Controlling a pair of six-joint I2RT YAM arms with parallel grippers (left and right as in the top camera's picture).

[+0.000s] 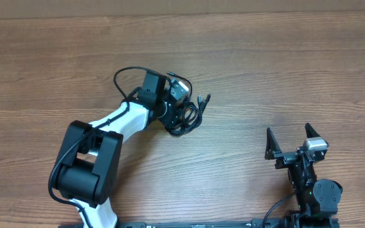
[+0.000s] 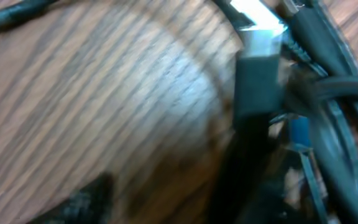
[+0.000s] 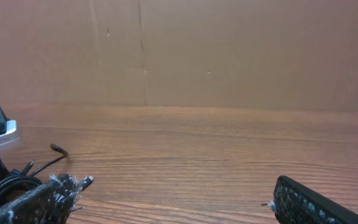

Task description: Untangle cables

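Note:
The cables lie in a black tangled bundle left of the table's middle, with plug tips sticking out to the upper right. My left gripper is down on the bundle, its fingers among the cords. The left wrist view is blurred; black cords and a silver-tipped plug fill its right side, very close. The jaws are partly open, but I cannot make out whether they are moving. My right gripper hangs open and empty at the front right, far from the cables. It sees the bundle at its lower left.
Bare wooden tabletop surrounds the bundle. A brown cardboard wall stands behind the table in the right wrist view. The left arm's own thick black wire loops above its wrist.

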